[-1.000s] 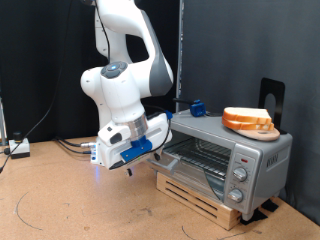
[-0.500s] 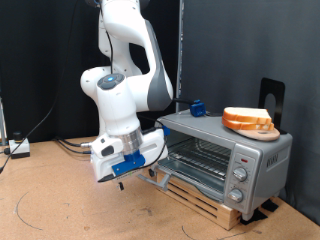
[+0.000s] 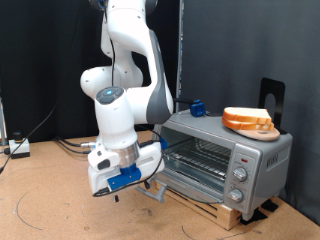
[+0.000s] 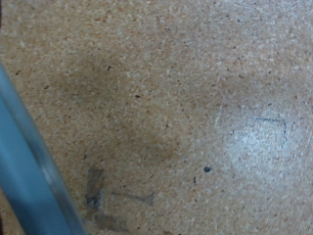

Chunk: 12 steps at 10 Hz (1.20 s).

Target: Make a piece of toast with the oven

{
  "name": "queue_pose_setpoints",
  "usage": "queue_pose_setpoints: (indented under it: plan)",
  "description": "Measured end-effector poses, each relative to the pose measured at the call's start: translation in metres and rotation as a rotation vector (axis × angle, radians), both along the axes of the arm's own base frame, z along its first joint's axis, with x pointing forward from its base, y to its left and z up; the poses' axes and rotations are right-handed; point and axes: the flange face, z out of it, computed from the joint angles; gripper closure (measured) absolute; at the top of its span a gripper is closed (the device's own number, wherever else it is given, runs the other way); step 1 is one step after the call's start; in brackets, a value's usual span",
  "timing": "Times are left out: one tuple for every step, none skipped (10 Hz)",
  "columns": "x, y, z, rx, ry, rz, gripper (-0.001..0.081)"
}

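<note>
Beside the oven (image 3: 226, 152), the pincer (image 3: 117, 190).

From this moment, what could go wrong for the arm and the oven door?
1. The oven door looks pulled down and open, and the gripper hangs low right at its front edge, so a sideways move might knock the door or catch its handle.
2. The bread slices lie on the oven's roof near the edge; a jolt to the oven might shake them off.
3. The oven stands on a wooden pallet, so a hard push might shift it.
</note>
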Motion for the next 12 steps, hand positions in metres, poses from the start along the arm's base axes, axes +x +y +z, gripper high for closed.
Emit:
queue_pose_setpoints:
  plan:
    - [0.001,-0.002,-0.005,-0.001,0.001,0.004,-0.0001]
    - [0.003,-0.003,-0.010,-0.010,0.007,0.005,-0.0001]
    - [0.004,-0.005,-0.016,-0.019,0.018,0.005,-0.0001]
    - [0.006,-0.006,-0.023,-0.030,0.028,0.007,-0.0001]
    - [0.007,-0.007,-0.031,-0.046,0.034,0.009,-0.0001]
    - [0.008,-0.007,-0.039,-0.060,0.040,0.012,-0.0001]
    - [0.007,-0.006,-0.049,-0.071,0.044,0.012,-0.0001]
    - [0.007,-0.006,-0.059,-0.077,0.041,0.017,-0.0001]
    - [0.007,-0.006,-0.068,-0.077,0.042,0.016,-0.0001]
    - [0.006,-0.007,-0.074,-0.069,0.045,0.010,-0.0001]
    - [0.006,-0.008,-0.074,-0.058,0.043,0.004,-0.0001]
    - [0.005,-0.010,-0.075,-0.045,0.040,0.001,-0.0001]
